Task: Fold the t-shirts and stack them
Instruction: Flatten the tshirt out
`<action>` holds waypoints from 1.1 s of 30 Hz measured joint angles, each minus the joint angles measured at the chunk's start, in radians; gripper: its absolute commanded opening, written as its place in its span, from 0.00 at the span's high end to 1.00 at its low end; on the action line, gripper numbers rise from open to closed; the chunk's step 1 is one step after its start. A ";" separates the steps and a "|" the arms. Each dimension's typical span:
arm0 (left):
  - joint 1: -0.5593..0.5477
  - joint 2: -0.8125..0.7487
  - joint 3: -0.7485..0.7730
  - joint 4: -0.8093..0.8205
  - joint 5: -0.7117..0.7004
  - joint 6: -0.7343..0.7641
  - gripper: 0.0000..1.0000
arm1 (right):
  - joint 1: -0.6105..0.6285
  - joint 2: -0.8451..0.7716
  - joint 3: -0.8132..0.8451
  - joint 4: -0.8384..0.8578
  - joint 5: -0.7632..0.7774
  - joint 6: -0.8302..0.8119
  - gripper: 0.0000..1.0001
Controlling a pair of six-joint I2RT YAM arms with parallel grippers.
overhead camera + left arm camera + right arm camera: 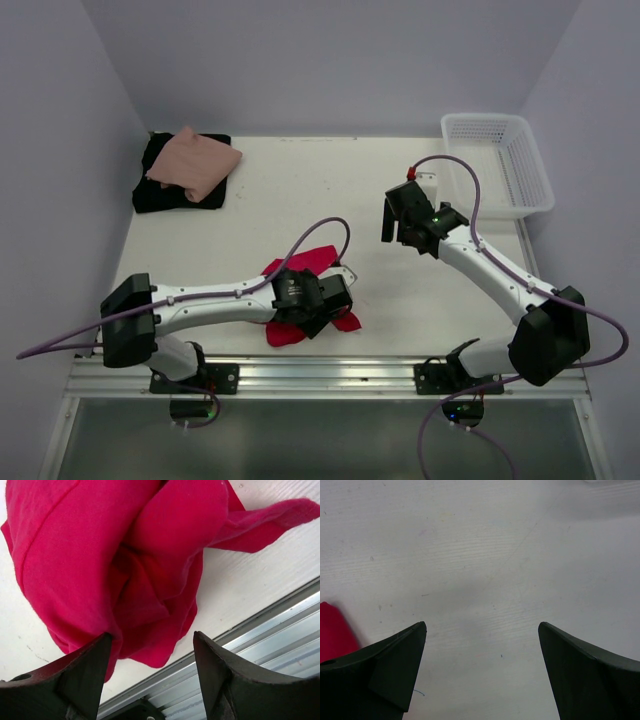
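Observation:
A bright red t-shirt (304, 261) lies crumpled near the table's front edge, partly under my left wrist. In the left wrist view the red t-shirt (100, 555) fills the upper frame in loose folds. My left gripper (336, 300) (152, 635) hangs over its near edge, open, with cloth brushing the left finger and nothing pinched. A folded salmon-pink t-shirt (196, 160) rests on a folded black t-shirt (163, 196) at the back left. My right gripper (396, 221) (481, 625) is open over bare table, with a corner of the red t-shirt (332, 630) at its left.
A white lattice basket (497, 165) stands at the back right corner. A metal rail (260, 640) runs along the table's front edge, close to the red shirt. Purple walls close in the left, back and right sides.

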 measured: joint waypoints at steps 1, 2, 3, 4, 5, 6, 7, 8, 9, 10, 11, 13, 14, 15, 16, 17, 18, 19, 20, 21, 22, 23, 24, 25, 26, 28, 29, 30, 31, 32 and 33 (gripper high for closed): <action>0.000 0.004 -0.005 0.008 -0.004 0.002 0.29 | 0.000 0.000 -0.001 0.000 0.000 0.000 0.01; 0.000 0.008 -0.006 0.017 -0.009 0.002 0.30 | 0.000 0.000 -0.002 0.001 0.000 0.000 0.01; 0.000 0.012 -0.007 0.024 -0.018 0.002 0.30 | 0.000 0.000 -0.002 0.000 0.000 0.000 0.01; 0.000 0.016 -0.007 0.029 -0.026 0.002 0.30 | 0.000 0.000 -0.002 0.001 0.000 0.000 0.01; 0.000 0.021 -0.007 0.032 -0.030 0.002 0.32 | 0.000 0.000 -0.002 0.001 0.000 0.000 0.01; -0.001 0.028 -0.006 0.034 -0.031 0.002 0.32 | 0.000 0.000 -0.002 0.001 0.000 0.000 0.01; -0.003 0.035 -0.006 0.034 -0.029 0.002 0.32 | 0.000 0.000 -0.002 0.001 0.000 0.000 0.01; -0.007 0.042 -0.006 0.033 -0.028 0.002 0.32 | 0.000 0.000 -0.002 0.000 0.000 0.000 0.01; -0.015 0.048 -0.003 0.031 -0.025 0.001 0.32 | 0.000 0.000 -0.002 0.000 0.000 0.000 0.01; -0.029 0.055 0.006 0.025 -0.024 0.000 0.32 | 0.000 0.000 -0.002 0.001 0.001 0.000 0.01; -0.048 0.064 0.019 0.024 -0.021 -0.002 0.32 | 0.000 0.000 -0.003 0.001 0.001 0.000 0.01; -0.092 0.082 0.054 0.020 -0.009 -0.008 0.32 | 0.000 0.000 -0.005 0.001 0.001 0.000 0.01; -0.117 0.092 0.077 0.021 -0.002 -0.010 0.32 | 0.000 0.000 -0.005 0.001 0.001 0.000 0.01; -0.144 0.101 0.098 0.023 0.006 -0.013 0.32 | 0.000 0.001 -0.006 0.001 0.001 0.000 0.01; -0.169 0.109 0.118 0.024 0.013 -0.018 0.32 | 0.000 0.002 -0.006 0.001 0.000 0.000 0.01; -0.190 0.114 0.133 0.029 0.020 -0.020 0.32 | 0.000 0.002 -0.006 0.001 0.000 0.000 0.01; -0.208 0.116 0.140 0.035 0.025 -0.023 0.32 | 0.000 0.003 -0.006 0.001 0.000 0.000 0.01; -0.221 0.117 0.140 0.040 0.027 -0.027 0.32 | 0.000 0.003 -0.006 0.001 0.001 0.000 0.01; -0.229 0.119 0.139 0.038 0.027 -0.034 0.32 | 0.000 0.003 -0.006 0.002 0.000 0.000 0.01; -0.232 0.121 0.137 0.036 0.023 -0.040 0.32 | 0.000 0.003 -0.006 0.002 0.000 0.000 0.01; -0.231 0.127 0.134 0.031 0.010 -0.051 0.32 | 0.000 0.003 -0.006 0.002 0.001 -0.001 0.01; -0.231 0.132 0.131 0.028 -0.001 -0.059 0.32 | 0.000 0.003 -0.006 0.002 0.001 -0.002 0.01; -0.227 0.138 0.124 0.026 -0.017 -0.074 0.32 | 0.000 0.003 -0.006 0.002 0.001 -0.003 0.01; -0.222 0.143 0.114 0.022 -0.035 -0.089 0.32 | 0.000 0.003 -0.006 0.002 0.001 -0.003 0.01; -0.217 0.145 0.102 0.018 -0.050 -0.102 0.32 | 0.000 0.003 -0.006 0.002 0.000 -0.003 0.01; -0.198 0.145 0.074 0.006 -0.081 -0.132 0.32 | 0.000 0.003 -0.006 0.001 0.000 -0.003 0.01; -0.186 0.144 0.058 0.004 -0.094 -0.146 0.33 | 0.000 0.003 -0.006 0.001 0.001 -0.003 0.01; -0.171 0.141 0.043 0.002 -0.108 -0.161 0.33 | 0.000 0.003 -0.006 0.001 0.000 -0.003 0.01; -0.154 0.135 0.025 0.002 -0.120 -0.172 0.33 | 0.000 0.003 -0.006 0.001 0.000 -0.003 0.01; -0.142 0.129 0.011 -0.001 -0.130 -0.179 0.33 | 0.000 0.003 -0.006 0.000 0.000 -0.003 0.01; -0.124 0.121 -0.005 -0.002 -0.141 -0.189 0.33 | 0.000 0.003 -0.006 0.000 0.000 -0.003 0.01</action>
